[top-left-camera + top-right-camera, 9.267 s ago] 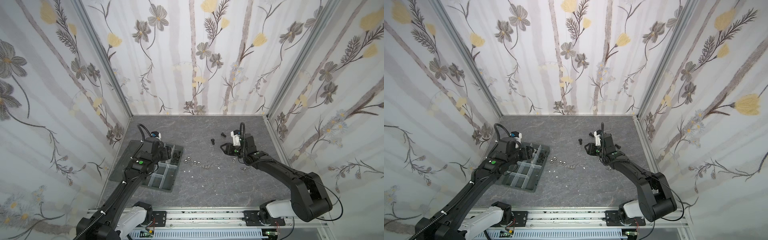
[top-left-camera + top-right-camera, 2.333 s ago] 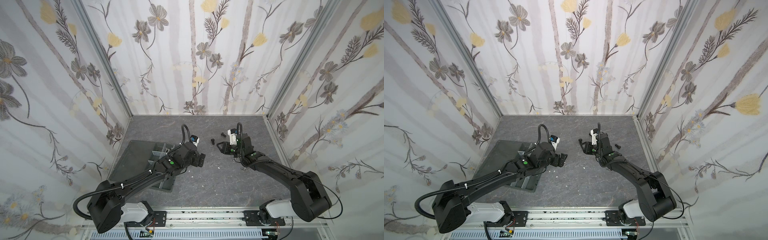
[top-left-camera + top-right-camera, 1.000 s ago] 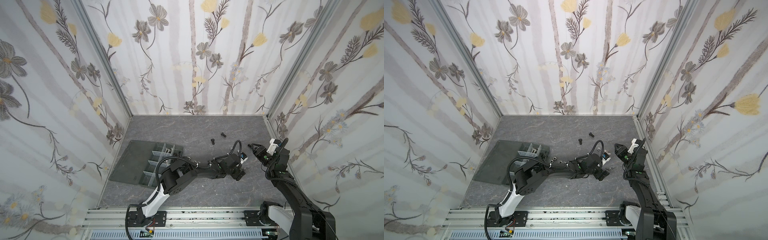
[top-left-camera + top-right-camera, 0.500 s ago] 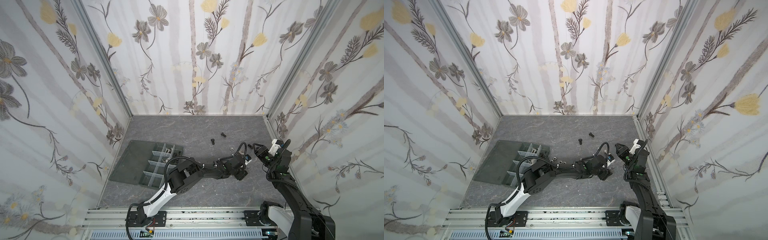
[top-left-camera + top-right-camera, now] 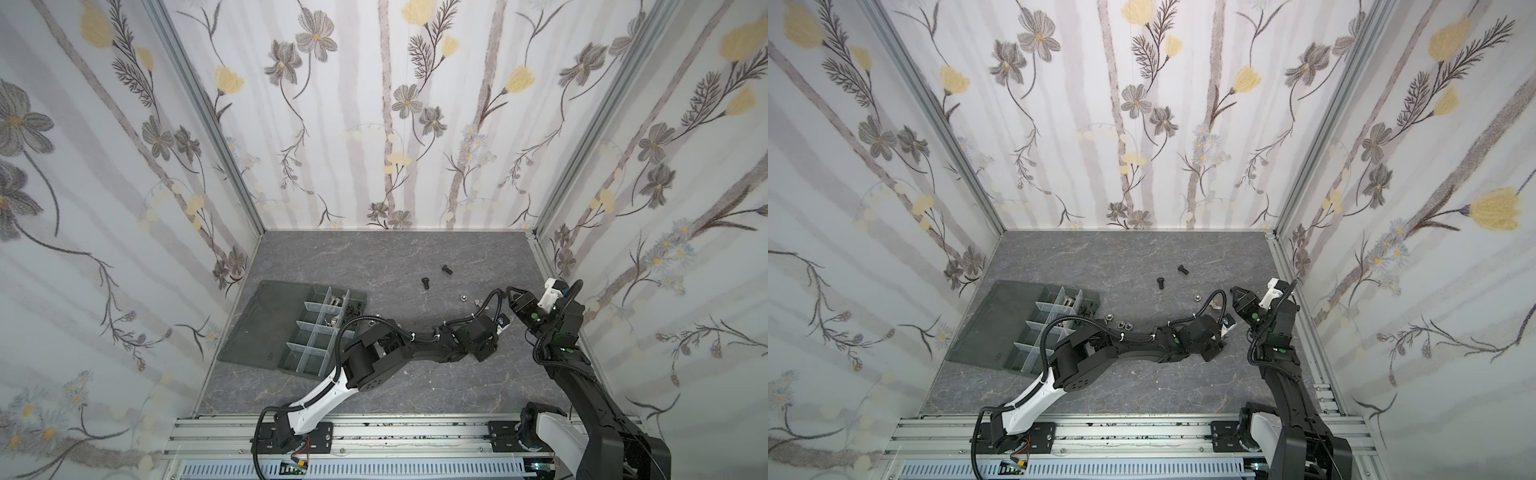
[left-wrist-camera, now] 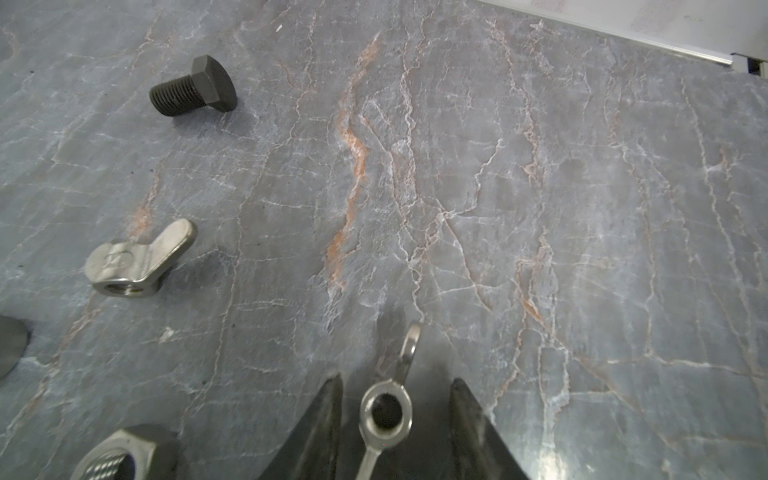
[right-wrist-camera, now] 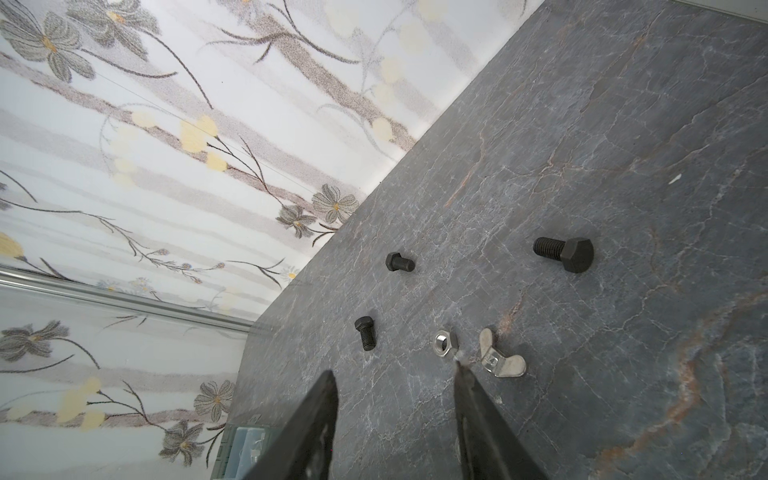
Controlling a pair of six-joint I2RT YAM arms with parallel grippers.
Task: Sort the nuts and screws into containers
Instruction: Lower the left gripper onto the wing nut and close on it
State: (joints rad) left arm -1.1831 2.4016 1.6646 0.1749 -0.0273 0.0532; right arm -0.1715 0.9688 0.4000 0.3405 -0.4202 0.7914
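Left fingers narrowed around a wing nut.

**Where Your Parts Lay**

You had the organiser tray at the left of the table, with a few nuts beside its right edge. Two bolts lay behind the middle. Right of them, a hex nut and a wing nut lay side by side. A second wing nut lay between the left gripper's fingers.
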